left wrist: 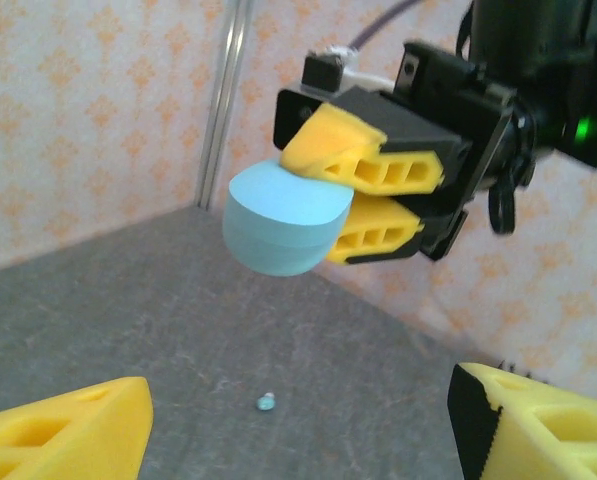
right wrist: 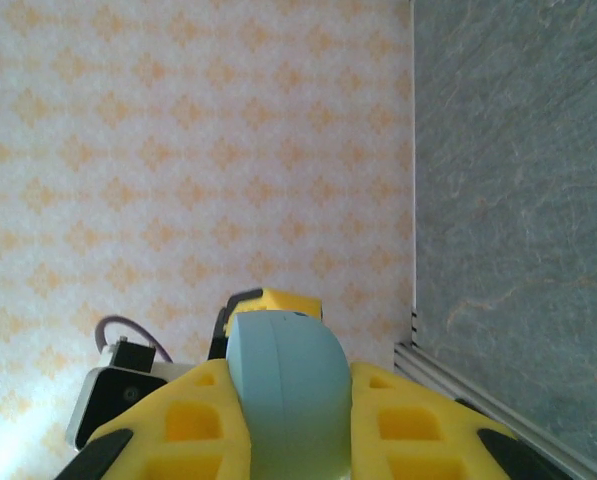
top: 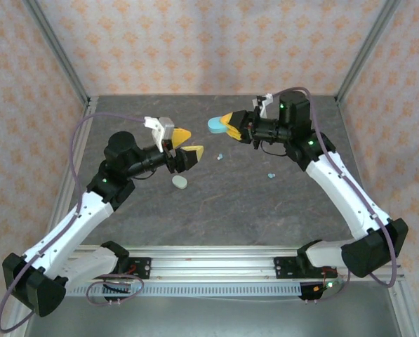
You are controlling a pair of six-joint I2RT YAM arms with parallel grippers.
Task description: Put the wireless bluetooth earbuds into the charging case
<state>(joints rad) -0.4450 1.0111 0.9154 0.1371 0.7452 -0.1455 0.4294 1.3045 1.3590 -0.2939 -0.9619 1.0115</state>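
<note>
My right gripper [top: 227, 123] is shut on a closed teal-blue oval charging case [top: 215, 126], held in the air over the back of the table. In the right wrist view the case [right wrist: 283, 385] sits edge-on between the yellow fingers [right wrist: 193, 425]. My left gripper [top: 188, 142] hangs open and empty, facing that case [left wrist: 278, 225] from a short gap. A teal-blue earbud [top: 220, 155] lies on the table below the grippers, seen between my left fingers as a speck [left wrist: 266, 403]. Another teal earbud [top: 271, 175] lies further right. I cannot make out the pale buds.
A pale mint oval case [top: 180, 182] lies shut on the grey table [top: 251, 210] below my left gripper. Patterned walls and metal frame posts [top: 58, 49] close in the back and sides. A rail [top: 216, 263] runs along the near edge.
</note>
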